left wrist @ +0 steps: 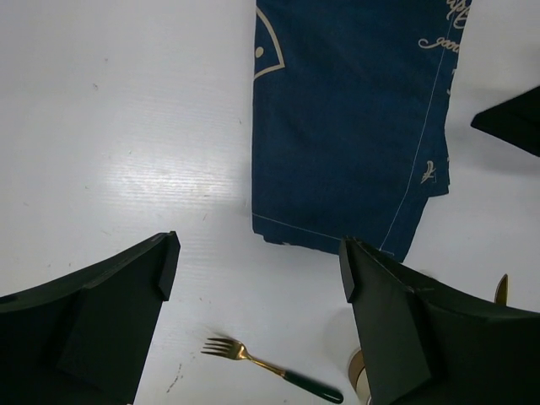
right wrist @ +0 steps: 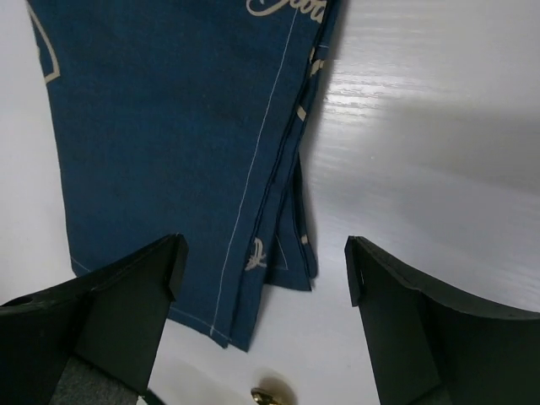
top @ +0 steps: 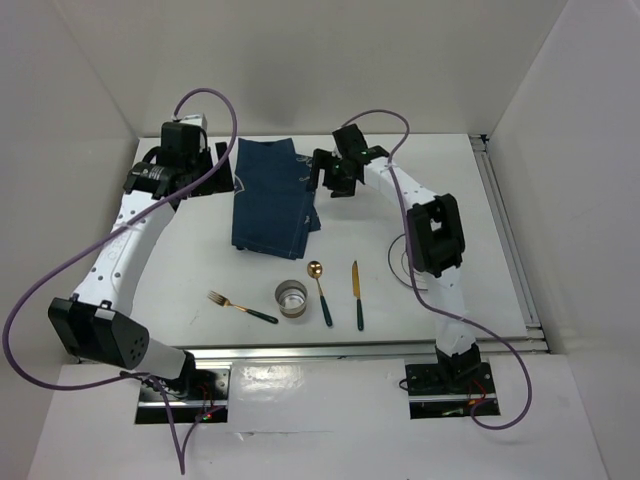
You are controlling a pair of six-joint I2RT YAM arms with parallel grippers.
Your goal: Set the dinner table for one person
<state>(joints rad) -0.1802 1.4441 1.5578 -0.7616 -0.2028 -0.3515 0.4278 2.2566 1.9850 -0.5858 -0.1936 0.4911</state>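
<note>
A folded dark blue cloth placemat point(top: 272, 198) point(left wrist: 346, 118) point(right wrist: 177, 143) lies at the back middle of the white dinner table point(top: 420, 190). Toward the front lie a gold fork with a dark green handle point(top: 241, 306) point(left wrist: 270, 369), a small metal cup point(top: 292, 298), a gold spoon point(top: 320, 291) and a gold knife point(top: 357, 294). My left gripper point(top: 222, 172) point(left wrist: 257, 257) hovers open just left of the placemat. On the placemat's right side my right gripper point(top: 322, 182) point(right wrist: 266, 257) hangs open over its folded edge. Neither holds anything.
A metal rail point(top: 370, 348) runs along the table's near edge and another point(top: 505, 230) along its right side. White walls enclose the back and both sides. A faint round shape point(top: 404, 266) sits behind the right arm.
</note>
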